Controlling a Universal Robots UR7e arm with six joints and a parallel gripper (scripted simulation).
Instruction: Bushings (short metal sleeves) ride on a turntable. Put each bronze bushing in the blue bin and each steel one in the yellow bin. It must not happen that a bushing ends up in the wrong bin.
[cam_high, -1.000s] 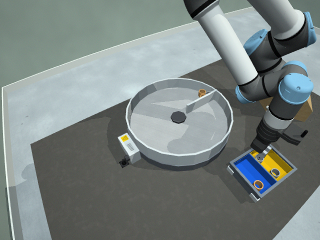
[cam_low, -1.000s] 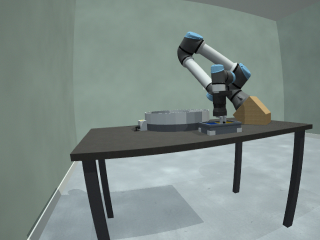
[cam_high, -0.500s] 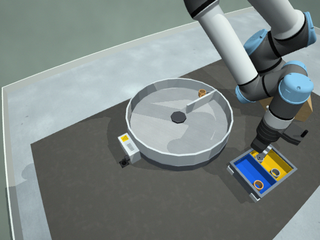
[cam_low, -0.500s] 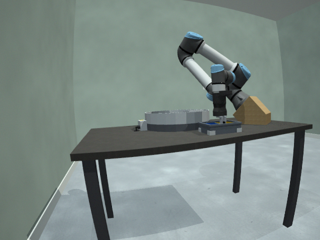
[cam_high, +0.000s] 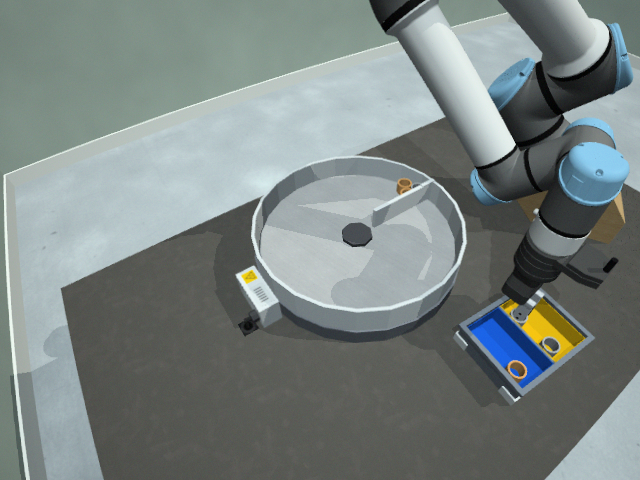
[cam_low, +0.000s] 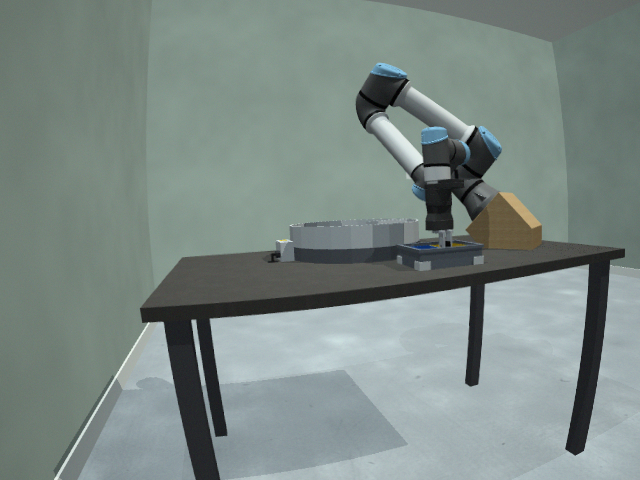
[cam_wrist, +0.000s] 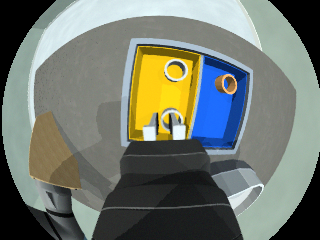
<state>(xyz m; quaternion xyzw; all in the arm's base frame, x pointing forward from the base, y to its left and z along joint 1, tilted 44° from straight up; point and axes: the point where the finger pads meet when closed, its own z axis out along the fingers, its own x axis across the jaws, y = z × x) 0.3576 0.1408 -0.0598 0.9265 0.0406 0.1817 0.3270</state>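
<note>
Where the white box (cam_high: 262, 298) (cam_low: 286, 251) meets the turntable (cam_high: 359, 320) (cam_low: 351, 237) (cam_wrist: 241, 179), a warning label (cam_high: 249, 276) (cam_low: 282, 240) shows.

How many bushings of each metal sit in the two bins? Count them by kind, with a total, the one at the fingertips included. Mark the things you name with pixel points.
Bronze: 1, in the blue bin (cam_high: 498, 338) (cam_low: 422, 246) (cam_wrist: 215, 117)
Steel: 2, both in the yellow bin (cam_high: 568, 328) (cam_low: 457, 244) (cam_wrist: 147, 90), one at the gripper's (cam_high: 528, 306) (cam_low: 445, 243) (cam_wrist: 164, 121) fingertips
Total: 3
</note>
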